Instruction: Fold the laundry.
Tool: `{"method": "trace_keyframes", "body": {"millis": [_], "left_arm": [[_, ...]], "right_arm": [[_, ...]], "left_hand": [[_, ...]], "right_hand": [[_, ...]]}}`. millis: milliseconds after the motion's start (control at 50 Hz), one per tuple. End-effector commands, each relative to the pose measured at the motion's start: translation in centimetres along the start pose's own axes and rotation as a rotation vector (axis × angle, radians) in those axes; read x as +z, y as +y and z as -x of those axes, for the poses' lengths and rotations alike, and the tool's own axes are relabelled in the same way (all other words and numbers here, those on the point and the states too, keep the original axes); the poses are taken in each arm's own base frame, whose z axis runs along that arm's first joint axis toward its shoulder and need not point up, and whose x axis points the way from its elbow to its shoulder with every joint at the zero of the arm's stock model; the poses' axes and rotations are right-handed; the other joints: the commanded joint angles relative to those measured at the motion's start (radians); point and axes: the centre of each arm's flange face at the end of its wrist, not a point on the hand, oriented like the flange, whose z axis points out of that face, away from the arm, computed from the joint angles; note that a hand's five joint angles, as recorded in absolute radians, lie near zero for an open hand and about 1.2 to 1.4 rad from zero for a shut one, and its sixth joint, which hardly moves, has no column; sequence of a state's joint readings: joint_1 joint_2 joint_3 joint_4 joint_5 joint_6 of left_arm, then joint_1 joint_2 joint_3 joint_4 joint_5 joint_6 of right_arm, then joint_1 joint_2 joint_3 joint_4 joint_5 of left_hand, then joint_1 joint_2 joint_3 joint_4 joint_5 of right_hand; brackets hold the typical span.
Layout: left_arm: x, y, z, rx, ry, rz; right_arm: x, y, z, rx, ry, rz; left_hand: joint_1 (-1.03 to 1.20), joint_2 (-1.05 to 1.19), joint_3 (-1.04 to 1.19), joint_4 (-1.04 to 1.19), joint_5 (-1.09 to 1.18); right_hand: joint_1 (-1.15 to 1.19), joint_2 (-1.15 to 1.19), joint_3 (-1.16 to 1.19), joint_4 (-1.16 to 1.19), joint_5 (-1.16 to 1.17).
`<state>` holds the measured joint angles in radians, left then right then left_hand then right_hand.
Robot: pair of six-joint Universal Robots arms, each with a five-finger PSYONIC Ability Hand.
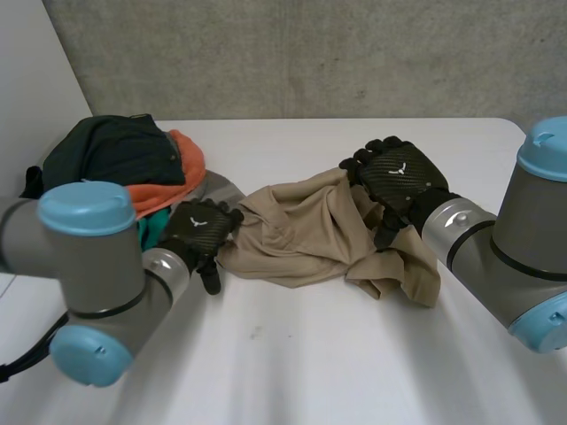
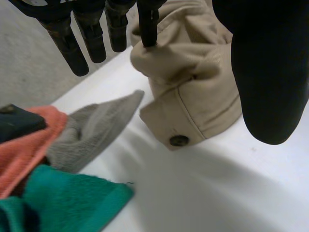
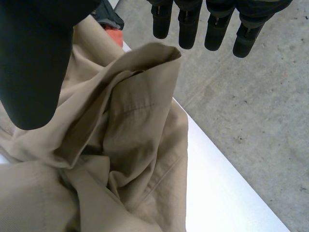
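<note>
A crumpled beige shirt (image 1: 310, 235) lies in the middle of the white table (image 1: 292, 372). My left hand (image 1: 199, 228) hovers open at its left edge. In the left wrist view its fingers (image 2: 77, 38) are straight above a buttoned cuff of the beige shirt (image 2: 193, 96), and one fingertip touches the cloth. My right hand (image 1: 399, 177) hangs open over the shirt's right part. Its fingers (image 3: 212, 24) stay straight and apart from the raised folds of the beige shirt (image 3: 125, 145) under the palm.
A laundry pile (image 1: 124, 168) of dark green, orange, teal and grey pieces sits at the table's back left, close behind my left hand. Grey cloth (image 2: 91, 130), orange cloth (image 2: 24, 145) and teal cloth (image 2: 63, 203) lie beside the cuff. A concrete wall (image 1: 310, 53) stands behind the table.
</note>
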<state>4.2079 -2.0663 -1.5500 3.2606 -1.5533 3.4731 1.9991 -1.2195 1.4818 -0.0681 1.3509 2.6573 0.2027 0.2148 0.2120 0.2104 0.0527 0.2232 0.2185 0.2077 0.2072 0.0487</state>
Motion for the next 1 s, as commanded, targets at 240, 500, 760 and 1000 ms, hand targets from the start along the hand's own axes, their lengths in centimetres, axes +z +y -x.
{"method": "trace_keyframes", "body": {"millis": [240, 500, 760, 1000], "left_arm": [[6.3, -3.0, 2.3, 0.005, -0.177, -0.11], [-0.3, -23.0, 5.6, -0.028, -0.202, -0.793], [0.0, -9.6, -10.1, -0.052, 0.401, -0.361], [-4.4, -10.9, -8.5, -0.064, 0.383, -0.484]], "right_arm": [[-0.2, -0.8, -1.8, -0.004, 0.059, -0.022], [-0.1, -1.5, -4.7, 0.024, 0.152, -0.038], [0.0, -1.6, -8.1, 0.033, 0.25, -0.024], [0.2, -1.2, -9.1, 0.041, 0.27, 0.001]], "left_hand": [[1.194, 1.181, 1.184, 1.186, 1.169], [1.194, 1.181, 1.184, 1.186, 1.169], [1.165, 1.153, 1.156, 1.157, 1.14], [-0.019, -0.031, -0.028, -0.026, -0.043]], "right_hand": [[-0.049, -0.044, -0.033, -0.033, -0.049], [-0.049, -0.044, -0.033, -0.033, -0.049], [-0.049, -0.044, -0.033, -0.033, -0.049], [-0.049, -0.044, -0.033, -0.033, -0.049]]}}
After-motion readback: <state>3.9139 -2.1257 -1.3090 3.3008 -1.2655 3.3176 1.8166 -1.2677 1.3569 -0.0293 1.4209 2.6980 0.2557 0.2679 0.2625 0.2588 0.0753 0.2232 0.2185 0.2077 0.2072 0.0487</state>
